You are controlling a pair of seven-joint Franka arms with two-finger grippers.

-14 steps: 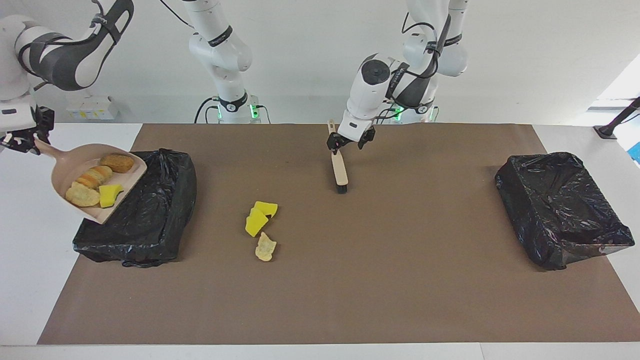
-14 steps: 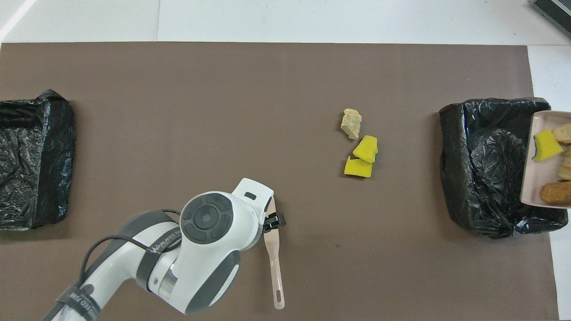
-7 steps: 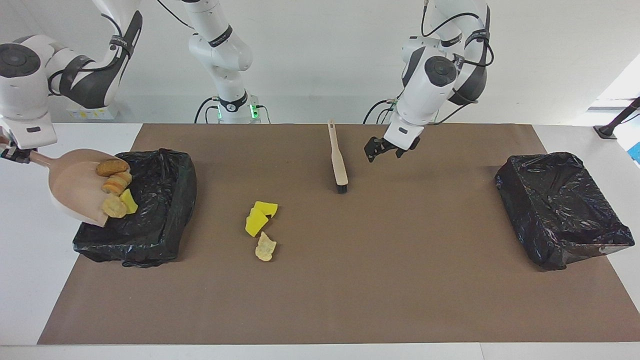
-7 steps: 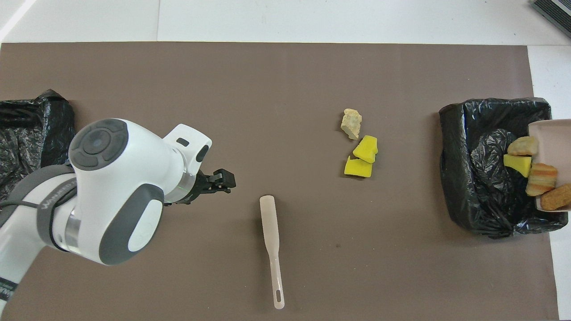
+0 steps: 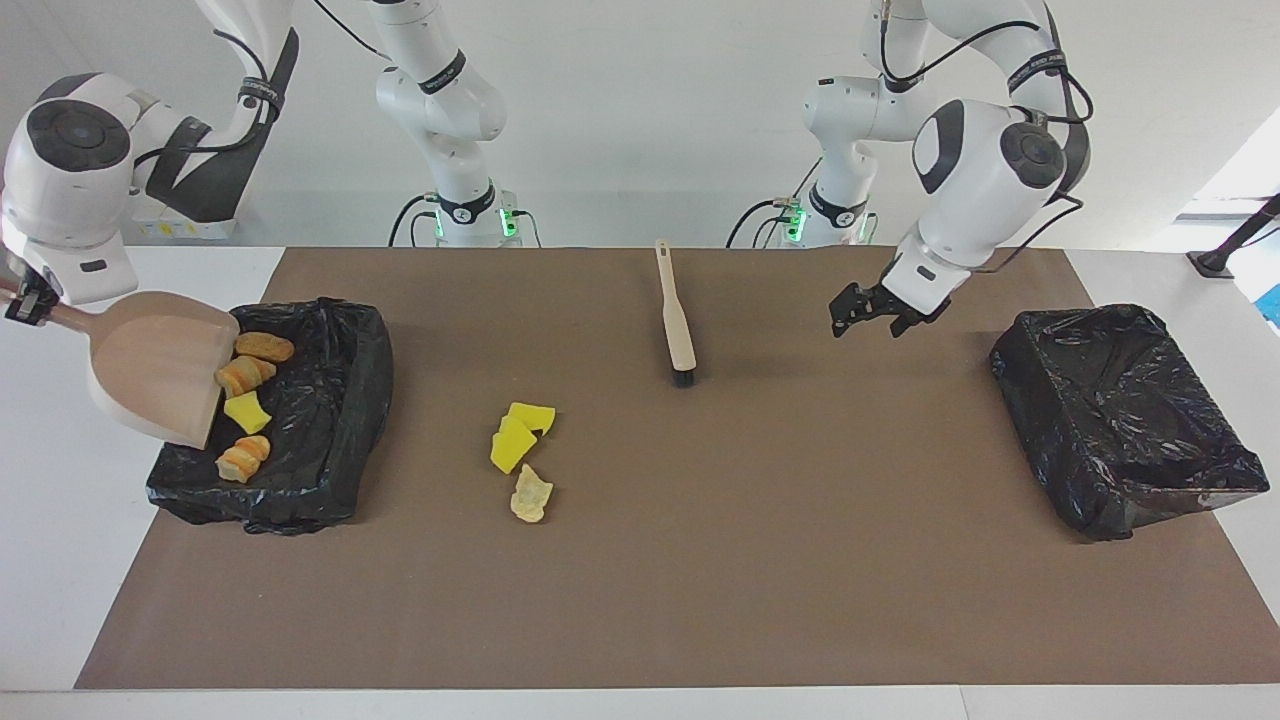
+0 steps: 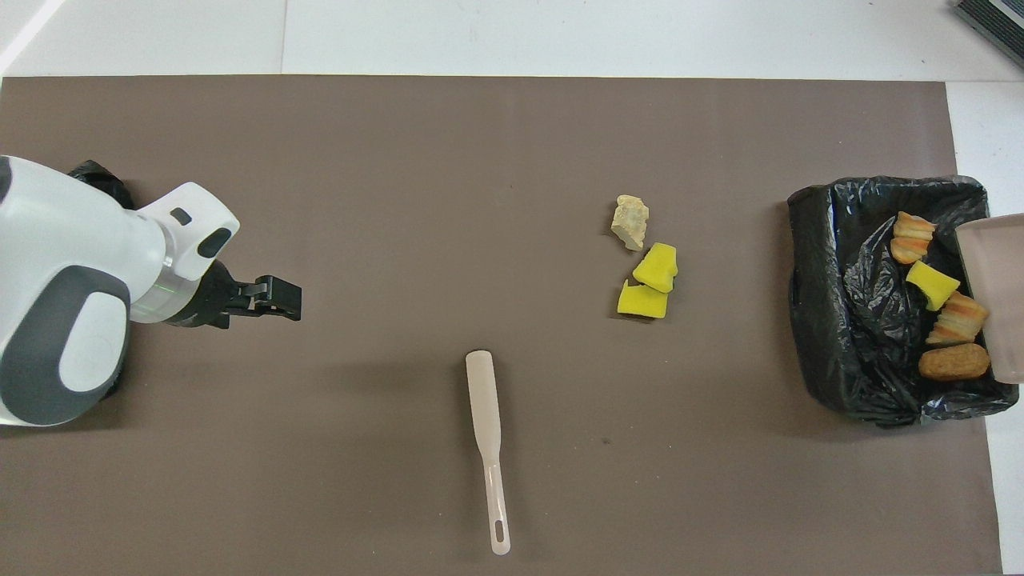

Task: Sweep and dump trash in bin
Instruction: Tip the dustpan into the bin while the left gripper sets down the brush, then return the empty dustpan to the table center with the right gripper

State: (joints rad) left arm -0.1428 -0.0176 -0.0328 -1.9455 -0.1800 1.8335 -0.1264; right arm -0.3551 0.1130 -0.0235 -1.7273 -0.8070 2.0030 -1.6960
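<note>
My right gripper (image 5: 22, 303) is shut on the handle of the beige dustpan (image 5: 155, 375), tipped steeply over the black-lined bin (image 5: 335, 400) at the right arm's end. Bread rolls (image 5: 264, 346) and a yellow sponge block (image 5: 247, 411) lie in that bin (image 6: 848, 320). Two yellow sponge blocks (image 5: 520, 432) and a pale chip (image 5: 530, 495) lie together on the brown mat, also in the overhead view (image 6: 652, 284). My left gripper (image 5: 868, 318) is open and empty, up over the mat between the brush (image 5: 678, 320) and the second bin.
The beige brush (image 6: 488, 432) lies loose on the mat, bristles down, near the robots' edge. A second black-lined bin (image 5: 1120, 420) stands at the left arm's end, mostly covered by the left arm in the overhead view. White table shows around the mat.
The left gripper swung toward the left arm's end. The right gripper tipped the dustpan and the rolls and sponge slid off into the bin.
</note>
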